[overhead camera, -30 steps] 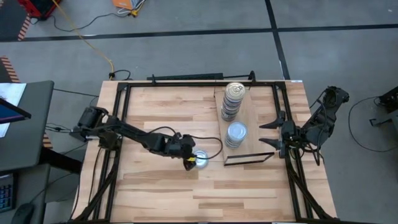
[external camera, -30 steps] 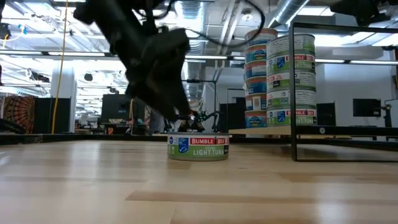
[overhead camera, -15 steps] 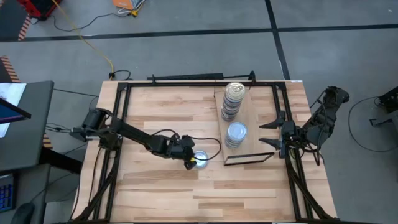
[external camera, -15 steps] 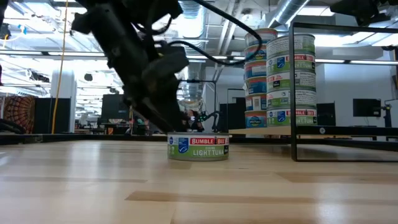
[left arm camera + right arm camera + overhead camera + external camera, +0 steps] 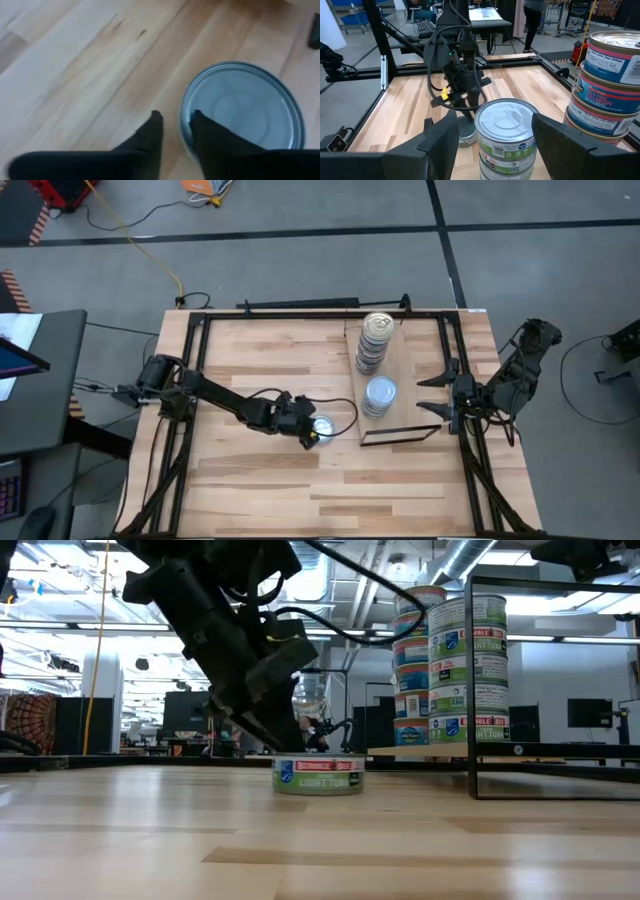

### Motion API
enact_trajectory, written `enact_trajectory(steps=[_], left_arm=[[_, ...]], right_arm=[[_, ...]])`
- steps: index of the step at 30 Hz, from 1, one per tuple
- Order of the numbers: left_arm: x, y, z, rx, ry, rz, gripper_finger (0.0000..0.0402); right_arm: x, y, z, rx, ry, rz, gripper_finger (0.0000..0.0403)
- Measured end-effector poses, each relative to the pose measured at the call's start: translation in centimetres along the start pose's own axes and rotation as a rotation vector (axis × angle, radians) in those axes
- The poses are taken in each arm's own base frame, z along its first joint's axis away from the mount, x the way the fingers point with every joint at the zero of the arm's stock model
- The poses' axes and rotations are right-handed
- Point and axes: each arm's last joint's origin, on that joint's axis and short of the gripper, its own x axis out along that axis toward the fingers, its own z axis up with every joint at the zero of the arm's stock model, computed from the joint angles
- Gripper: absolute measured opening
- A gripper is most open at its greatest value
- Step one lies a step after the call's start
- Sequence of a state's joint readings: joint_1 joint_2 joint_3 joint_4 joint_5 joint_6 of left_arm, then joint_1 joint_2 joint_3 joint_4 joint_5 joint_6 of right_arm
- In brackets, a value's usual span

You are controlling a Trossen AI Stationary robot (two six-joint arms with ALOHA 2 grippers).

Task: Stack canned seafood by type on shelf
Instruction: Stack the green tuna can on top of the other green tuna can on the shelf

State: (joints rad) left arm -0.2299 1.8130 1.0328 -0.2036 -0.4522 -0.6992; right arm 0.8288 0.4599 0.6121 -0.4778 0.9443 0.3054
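A lone tin with a silvery light-blue top (image 5: 323,426) (image 5: 318,776) (image 5: 245,107) sits flat on the tabletop, left of the shelf (image 5: 402,365). My left gripper (image 5: 309,436) (image 5: 176,120) is at its near-left rim, fingers almost shut. On the shelf stand a tall stack of pale-topped tins (image 5: 376,330) (image 5: 610,85) and a shorter stack of silvery-topped tins (image 5: 380,393) (image 5: 505,135). My right gripper (image 5: 425,395) (image 5: 495,120) waits open at the shelf's right side, apart from both stacks. My left gripper is closing on the lone tin's rim (image 5: 186,131) at the near-left side. One finger (image 5: 202,132) lies on the top just inside the rim, the other (image 5: 152,135) outside the wall. The fingers slant down from the table's left. The tin stays flat on the table.
A thin dark-edged strip (image 5: 400,434) closes the shelf's near end. Black frame rails (image 5: 195,380) run along the table's left, far and right sides. Bare butcher-block tabletop (image 5: 330,490) lies near of the tin. A cable (image 5: 345,415) loops beside the left wrist.
My left gripper has edged a little toward the far edge while staying at the tin's rim. The tin has slid slightly toward the far edge with it, still flat on the table. The right arm has kept still.
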Motion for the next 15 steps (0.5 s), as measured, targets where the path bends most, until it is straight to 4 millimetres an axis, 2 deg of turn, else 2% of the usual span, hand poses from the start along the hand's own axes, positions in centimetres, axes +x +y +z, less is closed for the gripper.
enact_trajectory(steps=[4,5,15], left_arm=[[0.2,0.7,0.1,-0.032,0.023,0.034,0.0020],[0.3,0.9,0.2,-0.045,0.031,0.036,0.0011],[1.7,3.5,1.6,-0.130,0.145,-0.007,0.0001]], right_arm=[[0.0,0.0,0.0,0.000,0.000,0.000,0.0277],[0.0,0.0,0.0,0.000,0.000,0.000,0.0277],[0.0,0.0,0.0,0.000,0.000,0.000,0.0277]])
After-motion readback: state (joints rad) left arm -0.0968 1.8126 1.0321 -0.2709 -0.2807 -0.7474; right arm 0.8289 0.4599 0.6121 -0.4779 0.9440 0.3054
